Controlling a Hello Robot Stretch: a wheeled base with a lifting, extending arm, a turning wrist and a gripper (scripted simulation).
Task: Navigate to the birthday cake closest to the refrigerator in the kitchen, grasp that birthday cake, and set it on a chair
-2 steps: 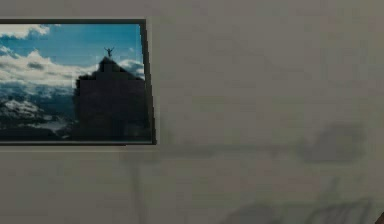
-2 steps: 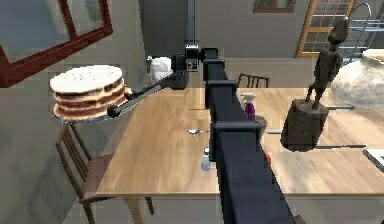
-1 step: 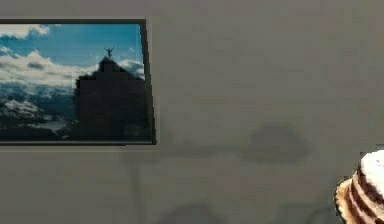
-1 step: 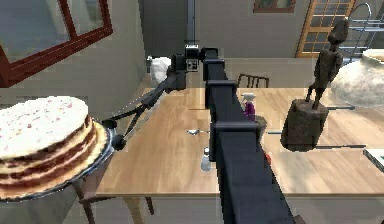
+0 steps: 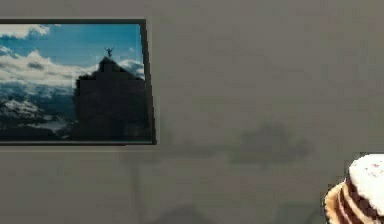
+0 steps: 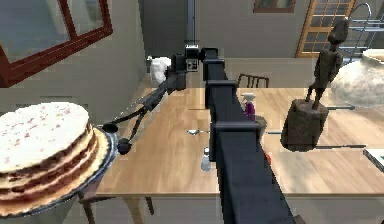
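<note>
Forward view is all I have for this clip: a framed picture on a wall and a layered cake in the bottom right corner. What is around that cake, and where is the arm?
Observer: In the arm side view the cake sits on a plate by the left end of a wooden table.
Operator: And the arm?
Observer: The arm reaches out over the table, and the gripper ends close to the cake's rim. I cannot tell whether it touches or holds anything.
Operator: Any chair nearby?
Observer: One chair stands at the table's far side.
</note>
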